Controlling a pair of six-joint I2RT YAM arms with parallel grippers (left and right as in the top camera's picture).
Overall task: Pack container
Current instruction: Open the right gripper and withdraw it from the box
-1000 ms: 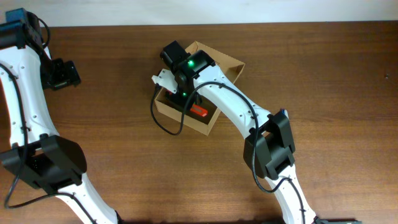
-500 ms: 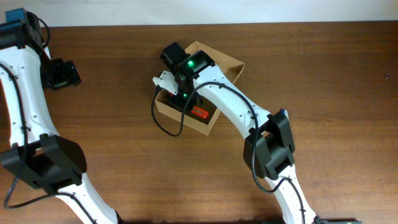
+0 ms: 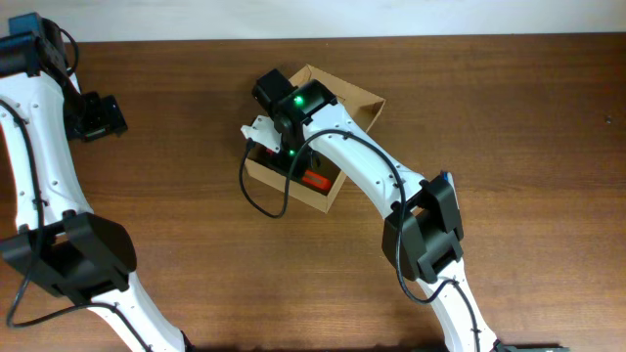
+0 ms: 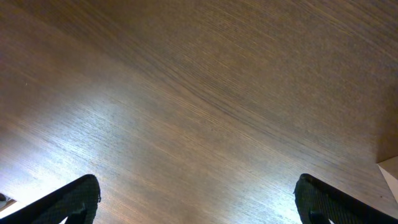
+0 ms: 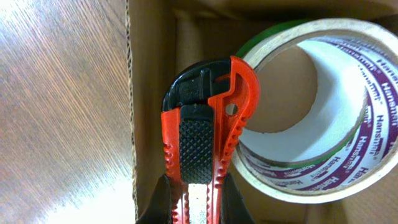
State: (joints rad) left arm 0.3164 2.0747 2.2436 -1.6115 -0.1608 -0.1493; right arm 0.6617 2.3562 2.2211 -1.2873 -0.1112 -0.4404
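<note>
The container (image 3: 262, 169) is a tan cardboard box with its flap lid (image 3: 350, 96) open, in the middle of the table. My right gripper (image 5: 198, 208) is shut on a red and black utility knife (image 5: 208, 118) and holds it inside the box, next to a tape roll (image 5: 305, 112) lying in the box. In the overhead view the right gripper (image 3: 293, 161) reaches down into the box, with a bit of red (image 3: 315, 180) showing beside it. My left gripper (image 4: 199, 202) is open and empty over bare wood at the far left (image 3: 96, 115).
The brown wooden table (image 3: 509, 117) surrounds the box. The box's left wall (image 5: 148, 93) stands just beside the knife. A black cable (image 3: 256, 200) loops in front of the box. The right arm (image 3: 377, 176) crosses the box's right side.
The right wrist has shifted slightly sideways. The left arm has not moved.
</note>
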